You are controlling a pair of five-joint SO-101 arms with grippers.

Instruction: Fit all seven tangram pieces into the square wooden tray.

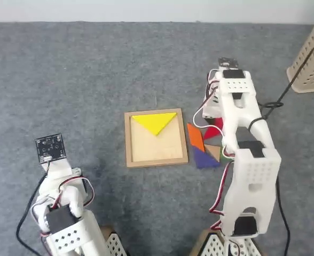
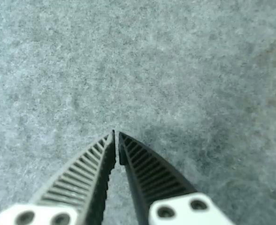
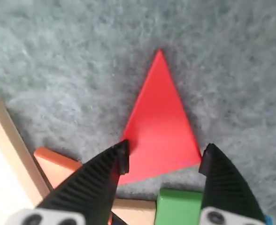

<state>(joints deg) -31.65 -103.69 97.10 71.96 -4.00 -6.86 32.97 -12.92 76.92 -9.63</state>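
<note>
Inside tray (image 1: 128,140): 1 yellow triangle (image 1: 155,122) | beside tray: 1 red triangle (image 3: 159,126)

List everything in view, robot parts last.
square wooden tray: one, pale, table centre
yellow triangle piece: one, yellow, in tray, far rim
red triangle piece: one, red, right of tray
orange flat piece: one, orange, by tray's right rim
blue triangle piece: one, blue, near tray's right corner
tan triangle piece: one, tan, beside blue
green piece: one, green, beside red triangle
beige slotted container: one, beige, far right
left gripper: one, black, shut, over grey carpet
right gripper: one, black, open, over red triangle
</note>
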